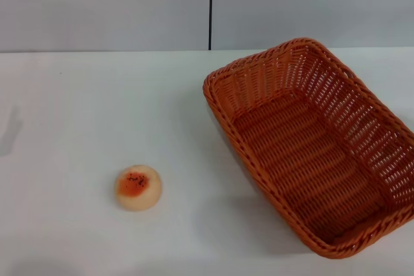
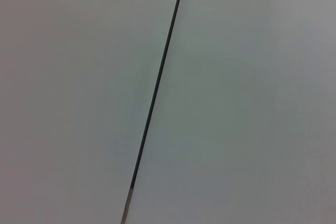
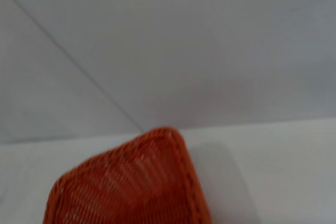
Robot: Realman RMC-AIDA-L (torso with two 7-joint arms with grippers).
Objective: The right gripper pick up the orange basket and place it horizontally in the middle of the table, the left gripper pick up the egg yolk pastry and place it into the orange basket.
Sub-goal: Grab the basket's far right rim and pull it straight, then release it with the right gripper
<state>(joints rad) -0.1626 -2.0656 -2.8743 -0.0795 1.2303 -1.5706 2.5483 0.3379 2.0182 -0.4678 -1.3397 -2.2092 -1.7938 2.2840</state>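
The orange basket (image 1: pixel 310 147) is lying askew at the right of the table (image 1: pixel 77 114); the egg yolk pastry (image 1: pixel 138 187) is sitting well apart, left of it. Neither gripper is showing (both are empty; whether open or closed cannot be told). A rim grasp risks tilting the basket.

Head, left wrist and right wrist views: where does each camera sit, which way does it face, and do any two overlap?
Head view: from the robot's head, looking down at the white flat table, the rust-orange woven rectangular basket on the right and the small round cream pastry with a red-orange top; no arm shows.
Left wrist view: faces a plain grey wall with a dark seam; no robot parts.
Right wrist view: faces wall and table, catching a basket corner; no robot parts.
Shared: basket, head and right wrist views.
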